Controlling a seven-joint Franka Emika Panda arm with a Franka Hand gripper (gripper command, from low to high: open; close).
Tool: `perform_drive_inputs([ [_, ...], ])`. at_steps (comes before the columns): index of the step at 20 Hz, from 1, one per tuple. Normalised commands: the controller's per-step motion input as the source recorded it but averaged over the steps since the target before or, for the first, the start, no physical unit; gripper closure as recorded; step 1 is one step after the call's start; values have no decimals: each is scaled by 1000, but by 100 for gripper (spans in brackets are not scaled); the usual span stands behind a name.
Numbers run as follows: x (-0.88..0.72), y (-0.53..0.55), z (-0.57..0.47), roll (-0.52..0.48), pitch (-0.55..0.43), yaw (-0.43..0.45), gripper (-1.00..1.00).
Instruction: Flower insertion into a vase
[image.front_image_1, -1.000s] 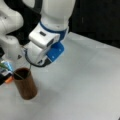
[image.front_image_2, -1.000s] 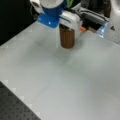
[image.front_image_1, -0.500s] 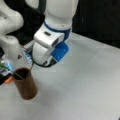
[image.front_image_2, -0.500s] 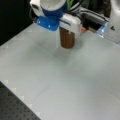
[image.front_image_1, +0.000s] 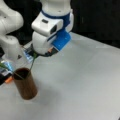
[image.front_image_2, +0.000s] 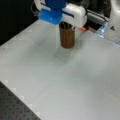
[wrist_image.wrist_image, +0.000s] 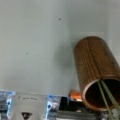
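Note:
The brown wood-look vase (image.front_image_1: 25, 85) stands upright on the table at a front view's lower left, and near the top middle in a front view (image.front_image_2: 67, 36). A thin green flower stem (image.front_image_1: 32, 63) slants down into the vase's dark mouth, and a green leaf (image.front_image_1: 3, 66) sticks out at the left. The gripper hangs just above and to the right of the rim, wide open. In the wrist view the vase (wrist_image.wrist_image: 96, 62) lies at the right, with two green stems (wrist_image.wrist_image: 106, 100) crossing its mouth. The fingers do not show there.
The white arm base (image.front_image_1: 10, 37) stands close behind the vase. A small orange object (image.front_image_1: 8, 80) and blue-lit clutter (image.front_image_2: 103, 27) lie by it at the table's edge. The pale table (image.front_image_2: 50, 82) spreads wide in front.
The hand has shifted slightly up and to the right above the vase. The stem stays in the vase's mouth and the vase has not moved.

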Motion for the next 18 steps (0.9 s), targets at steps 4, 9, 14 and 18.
perform_drive_inputs([
  [4, 103, 202, 5, 95, -70, -129, -100],
  [9, 124, 201, -9, 79, -73, -124, -100],
  [14, 100, 209, 68, 71, -45, -122, -100],
  [18, 94, 220, -41, 99, -131, -136, -100],
])
